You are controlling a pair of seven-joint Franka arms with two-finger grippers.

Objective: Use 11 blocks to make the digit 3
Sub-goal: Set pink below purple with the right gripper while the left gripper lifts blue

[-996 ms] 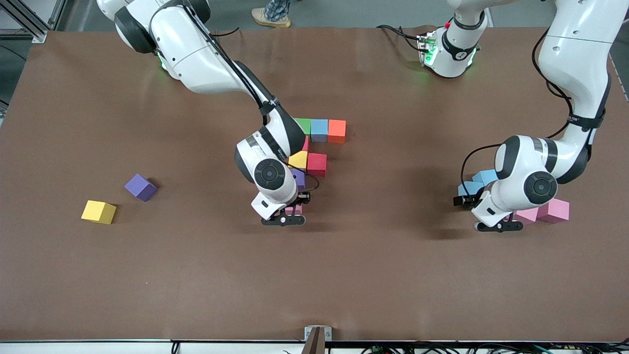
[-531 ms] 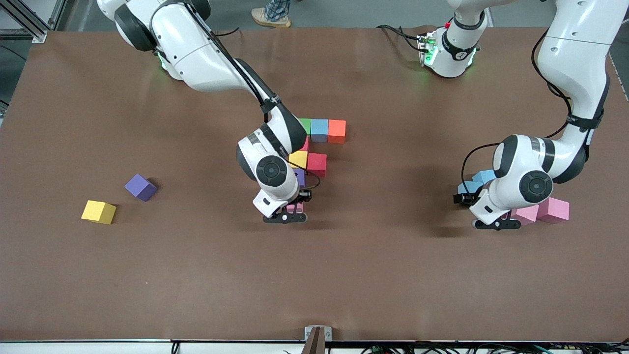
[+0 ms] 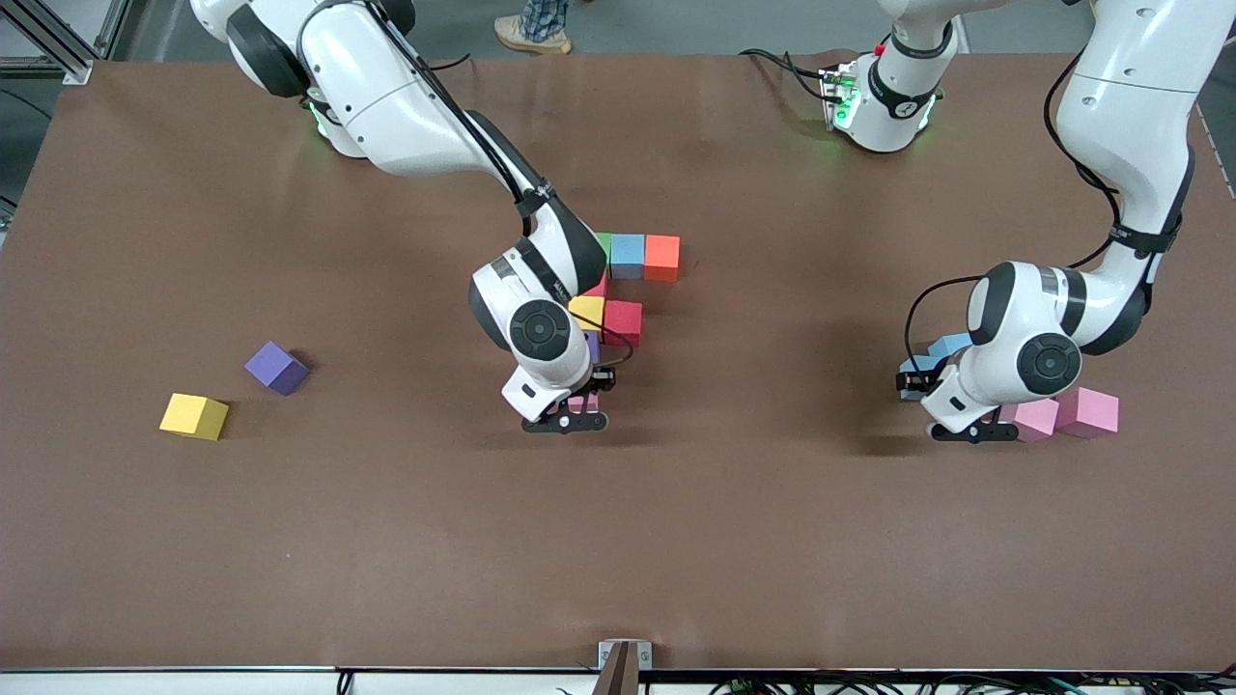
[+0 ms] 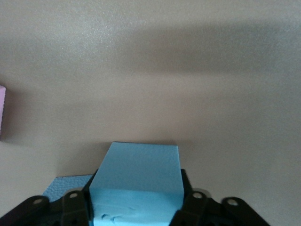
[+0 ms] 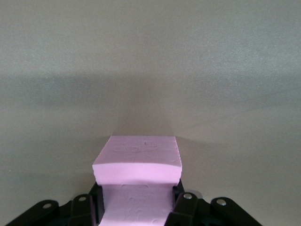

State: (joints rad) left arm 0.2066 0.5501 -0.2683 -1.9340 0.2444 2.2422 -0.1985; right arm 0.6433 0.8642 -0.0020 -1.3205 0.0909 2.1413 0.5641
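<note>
Pink foam, a matte cube [image 5: 137, 162] pinched in my right end effector [image 3: 570, 413] at the near end of the part-built digit 3 [image 3: 618, 290]. My left end effector [image 3: 951, 405] is closing on a light blue cube [image 4: 136, 181] toward the left arm's end of the table [image 3: 386, 541], near two pink cubes [image 3: 1062, 415].

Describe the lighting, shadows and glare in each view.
Front view: even overhead light, faint sheen on the table near the bases, soft shadows under both arms. Left wrist view: broad shadow band above the light blue block. Right wrist view: dim, flat light, shadow band above the pink block.
</note>
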